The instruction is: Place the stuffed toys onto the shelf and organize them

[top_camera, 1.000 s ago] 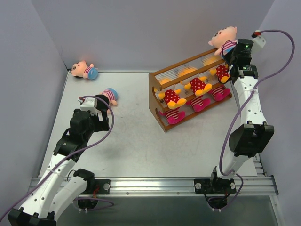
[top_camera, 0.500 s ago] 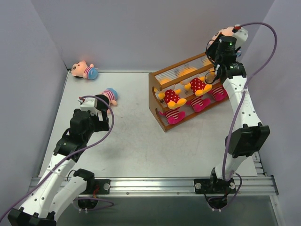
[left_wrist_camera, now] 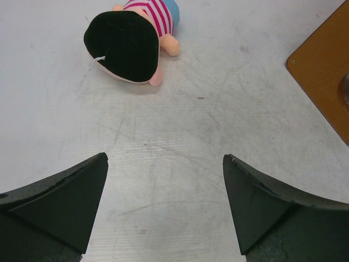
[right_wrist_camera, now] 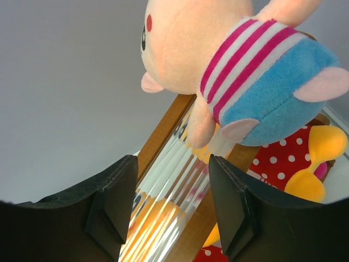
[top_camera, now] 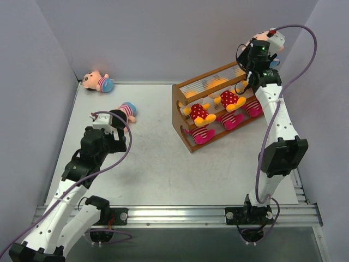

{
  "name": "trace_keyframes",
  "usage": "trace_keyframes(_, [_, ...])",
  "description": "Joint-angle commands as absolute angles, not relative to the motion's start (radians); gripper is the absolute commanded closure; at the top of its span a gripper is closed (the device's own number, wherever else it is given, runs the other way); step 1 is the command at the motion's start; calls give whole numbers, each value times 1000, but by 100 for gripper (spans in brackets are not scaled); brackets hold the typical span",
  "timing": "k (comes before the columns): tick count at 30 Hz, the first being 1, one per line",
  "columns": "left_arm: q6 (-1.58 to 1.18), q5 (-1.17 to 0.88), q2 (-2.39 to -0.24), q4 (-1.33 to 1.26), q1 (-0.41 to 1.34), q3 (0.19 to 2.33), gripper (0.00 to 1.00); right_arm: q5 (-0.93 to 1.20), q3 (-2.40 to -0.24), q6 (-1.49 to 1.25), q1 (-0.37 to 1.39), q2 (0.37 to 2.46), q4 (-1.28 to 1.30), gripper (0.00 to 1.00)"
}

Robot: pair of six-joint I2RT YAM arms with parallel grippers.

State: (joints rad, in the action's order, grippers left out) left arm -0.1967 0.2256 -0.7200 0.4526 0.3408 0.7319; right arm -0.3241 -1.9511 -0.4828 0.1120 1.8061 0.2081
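on the grey table (top_camera: 158, 164), toward the far right, the orange-brown shelf (top_camera: 178, 109) is set at a slant, its tiers made of thin pale rods. the right arm (top_camera: 278, 125) is stretched up to the far right end of the shelf, and the left arm (top_camera: 82, 164) is bent over the left side of the table. three magenta-limbed toys (top_camera: 200, 134) in stripes are lined along the lowest tier, and yellow bears (top_camera: 199, 113) in red polka dots are seated on the tier above; something yellow is glimpsed behind the top rods but cannot be made out. a boy doll (right_wrist_camera: 240, 60) in a striped shirt and blue shorts is seen at the top right end of the shelf, just beyond the right gripper (right_wrist_camera: 172, 161), whose jaws are parted and closed on nothing. a second boy doll (top_camera: 128, 111) is laid on the table just beyond the left gripper (left_wrist_camera: 163, 164), whose jaws are spread wide above the bare surface. a third boy doll (top_camera: 98, 82) is found in the far left corner.
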Motion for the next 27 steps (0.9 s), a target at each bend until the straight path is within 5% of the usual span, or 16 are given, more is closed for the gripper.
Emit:
trace_keyframes(1, [-190, 230, -707, 439, 347, 755, 5, -367, -1997, -509, 109, 1833, 216, 46])
trace_keyframes(27, [-189, 236, -703, 437, 350, 755, 5, -448, -1983, -568, 109, 1917, 152, 52])
